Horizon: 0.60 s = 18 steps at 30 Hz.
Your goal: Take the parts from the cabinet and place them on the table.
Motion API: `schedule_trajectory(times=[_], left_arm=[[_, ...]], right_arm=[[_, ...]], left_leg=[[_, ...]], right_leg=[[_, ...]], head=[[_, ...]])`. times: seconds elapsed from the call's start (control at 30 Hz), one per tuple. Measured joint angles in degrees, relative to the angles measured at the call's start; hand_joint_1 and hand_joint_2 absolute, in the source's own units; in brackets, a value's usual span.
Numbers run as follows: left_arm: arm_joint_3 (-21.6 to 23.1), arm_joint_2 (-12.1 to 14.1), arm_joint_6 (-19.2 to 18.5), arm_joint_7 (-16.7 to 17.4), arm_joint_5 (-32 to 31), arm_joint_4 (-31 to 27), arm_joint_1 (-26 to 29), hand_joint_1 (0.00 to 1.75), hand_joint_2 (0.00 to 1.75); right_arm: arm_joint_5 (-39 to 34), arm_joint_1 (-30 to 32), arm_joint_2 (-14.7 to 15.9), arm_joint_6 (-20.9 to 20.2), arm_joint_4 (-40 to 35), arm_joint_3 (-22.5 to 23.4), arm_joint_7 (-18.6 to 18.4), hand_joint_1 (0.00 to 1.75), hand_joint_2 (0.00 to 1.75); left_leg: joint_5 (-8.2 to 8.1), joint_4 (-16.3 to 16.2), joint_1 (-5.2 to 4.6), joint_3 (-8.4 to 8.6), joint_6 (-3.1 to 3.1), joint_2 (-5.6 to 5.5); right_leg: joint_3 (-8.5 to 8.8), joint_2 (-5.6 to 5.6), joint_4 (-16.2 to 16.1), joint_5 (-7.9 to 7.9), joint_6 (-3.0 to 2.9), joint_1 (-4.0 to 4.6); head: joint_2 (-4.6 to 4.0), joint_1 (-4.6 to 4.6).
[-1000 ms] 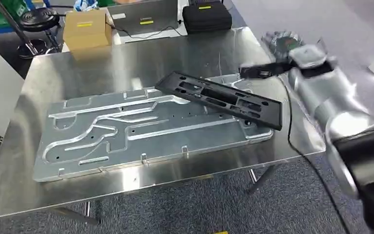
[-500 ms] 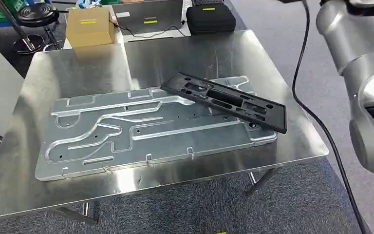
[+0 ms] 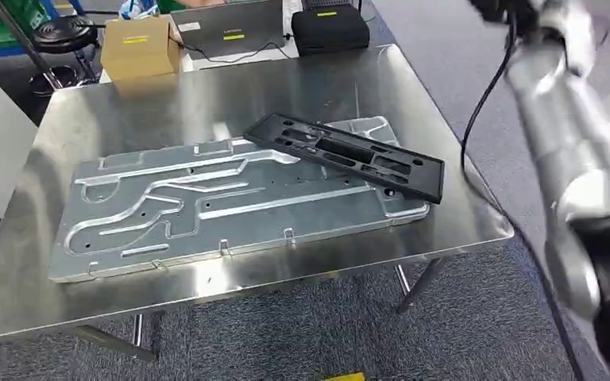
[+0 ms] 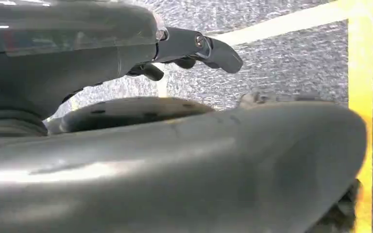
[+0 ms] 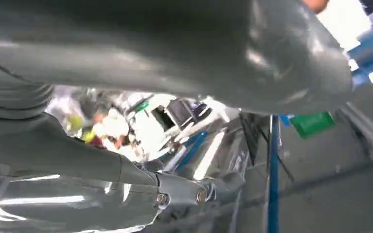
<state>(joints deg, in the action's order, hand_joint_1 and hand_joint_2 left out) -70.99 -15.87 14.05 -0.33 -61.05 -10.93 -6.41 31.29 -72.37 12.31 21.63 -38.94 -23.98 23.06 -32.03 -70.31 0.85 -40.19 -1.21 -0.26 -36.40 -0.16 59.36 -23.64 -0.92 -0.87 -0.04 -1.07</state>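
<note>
A long black plastic part [image 3: 349, 155] with several cut-outs lies slanted across the right end of a large machined aluminium plate [image 3: 206, 198] on the steel table [image 3: 206, 87]. Nothing touches the part. My right arm [image 3: 572, 143] rises along the right side of the head view, well clear of the table, and its wrist passes out of the top edge. In the right wrist view my right hand [image 5: 141, 179] holds nothing, with its fingers apart over a blurred background. My left hand [image 4: 184, 46] hangs over grey carpet, fingers loosely extended and holding nothing.
Behind the table stand a cardboard box [image 3: 139, 46], a laptop [image 3: 230, 28] and a black case [image 3: 330, 32]. A black stool [image 3: 63, 33] is at the back left. A black cable [image 3: 484, 95] hangs beside my right arm. Yellow floor tape [image 4: 359, 73] runs under my left hand.
My right hand has lifted from beside the black part's right end and gone up out of the head view. The part stays on the plate. The camera has shifted a little.
</note>
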Motion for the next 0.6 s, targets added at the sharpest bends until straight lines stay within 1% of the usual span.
schedule_trajectory(times=[0.03,0.07,0.1,0.13,0.17,0.2,0.23,0.4,0.43,0.47,0.5,0.53,0.57,0.6], left_arm=[[-0.11,0.0,0.06,0.0,0.07,0.0,0.01,0.0,0.0],[-0.24,0.07,0.06,0.0,0.17,0.0,0.0,0.0,0.0],[-0.39,0.11,0.15,-0.02,0.24,0.0,-0.01,0.0,0.0],[-0.5,0.13,0.31,-0.11,0.24,0.0,-0.02,0.0,0.0],[-0.66,0.18,0.57,-0.18,0.24,0.0,-0.05,0.0,0.0],[-0.79,0.18,0.87,-0.17,0.31,-0.02,-0.11,0.0,0.0],[-0.89,0.29,1.18,-0.2,0.33,-0.02,-0.23,0.0,0.0],[-0.92,0.29,1.18,-0.2,0.35,-0.02,-0.23,0.0,0.0],[-1.07,0.29,1.27,-0.24,0.44,-0.02,-0.23,0.0,0.0],[-1.42,0.29,1.38,-0.26,0.46,0.0,-0.16,0.0,0.0],[-1.75,0.26,1.4,-0.26,0.46,0.0,-0.3,0.0,0.0],[-1.75,0.26,1.4,-0.26,0.46,0.0,-0.29,0.0,0.0],[-1.75,0.26,1.42,-0.26,0.46,0.0,-0.28,0.0,0.0],[-1.77,0.26,1.4,-0.26,0.46,0.0,-0.29,0.0,0.0]], right_arm=[[-1.94,2.38,0.94,1.79,-3.03,-0.24,-0.26,0.0,0.0],[-2.69,4.58,1.45,2.82,-5.22,-0.41,-0.41,0.0,0.0],[-3.59,7.32,2.39,4.02,-8.18,-0.74,-0.85,0.0,0.0],[-4.34,10.79,3.23,5.31,-11.43,-1.03,-1.18,0.0,0.0],[-4.69,14.99,4.26,7.1,-15.49,-1.09,-1.16,0.0,0.0],[-4.71,19.63,4.68,8.94,-19.17,-1.09,-0.96,0.0,0.0],[-4.39,25.46,5.13,11.36,-24.44,-0.85,-0.7,0.0,0.0],[-4.25,26.49,5.22,11.78,-25.31,-0.78,-0.63,0.0,0.0],[-3.69,30.63,5.62,13.12,-28.68,-0.57,-0.33,0.0,0.0],[-2.73,36.67,5.37,14.37,-33.67,-0.63,-0.02,0.0,0.0],[-2.18,42.02,6.16,14.22,-39.95,-0.02,-0.96,0.0,0.0],[-2.15,42.65,6.33,14.2,-40.96,0.17,-1.14,0.0,0.0],[-2.15,43.19,6.47,14.09,-41.8,0.33,-1.18,0.0,0.0],[-2.15,43.85,6.53,14.04,-42.46,0.39,-1.18,0.0,0.0]], left_leg=[[-1.99,-3.62,-0.03,-0.97,-0.01,0.0],[-2.7,-5.28,-0.04,-1.03,0.08,0.0],[-2.23,-4.29,-0.09,0.37,0.27,0.0],[-0.83,-0.76,-0.19,3.17,0.61,0.0],[0.95,4.56,-0.34,7.02,1.02,0.0],[2.08,9.79,-0.64,10.86,1.51,-0.07],[1.02,11.86,-0.99,11.87,1.56,-0.05],[1.25,11.79,-1.03,11.87,1.55,0.01],[2.1,12.37,-1.16,11.62,1.73,-0.07],[2.35,12.07,-1.36,11.31,2.21,-0.06],[5.94,14.15,-1.32,10.4,3.36,0.64],[6.65,14.2,-1.32,9.51,3.69,0.79],[7.36,14.19,-1.32,8.59,3.61,0.9],[8.13,14.16,-1.33,7.58,3.56,0.99]], right_leg=[[-0.69,-0.03,0.03,0.46,-0.1,0.18],[-1.42,-0.04,0.07,0.98,-0.17,0.31],[-2.07,-0.01,0.07,1.51,-0.14,0.5],[-2.56,0.02,0.07,1.97,-0.09,0.61],[-2.94,0.0,0.06,2.38,0.02,0.74],[-3.05,-0.07,0.08,2.75,0.14,0.82],[-3.07,-0.32,-0.13,3.11,0.47,1.04],[-3.0,-0.35,-0.18,3.16,0.55,1.09],[-2.9,-0.55,-0.19,3.33,0.78,0.89],[-2.97,-0.63,-0.29,3.95,1.28,0.4],[-4.1,-0.11,0.61,1.23,2.34,0.01],[-4.85,-0.03,3.65,-2.73,2.51,-0.01],[-5.66,-0.03,7.59,-6.26,2.78,-0.11],[-6.27,-0.02,11.98,-8.81,3.12,-0.3]], head=[[0.0,0.02],[0.0,-0.04],[0.0,-0.02],[0.0,-0.02],[0.0,-0.02],[0.0,-0.02],[0.0,0.06],[0.0,0.07],[0.0,0.16],[0.0,0.09],[0.0,0.17],[0.0,0.28],[0.0,0.31],[0.0,0.26]])
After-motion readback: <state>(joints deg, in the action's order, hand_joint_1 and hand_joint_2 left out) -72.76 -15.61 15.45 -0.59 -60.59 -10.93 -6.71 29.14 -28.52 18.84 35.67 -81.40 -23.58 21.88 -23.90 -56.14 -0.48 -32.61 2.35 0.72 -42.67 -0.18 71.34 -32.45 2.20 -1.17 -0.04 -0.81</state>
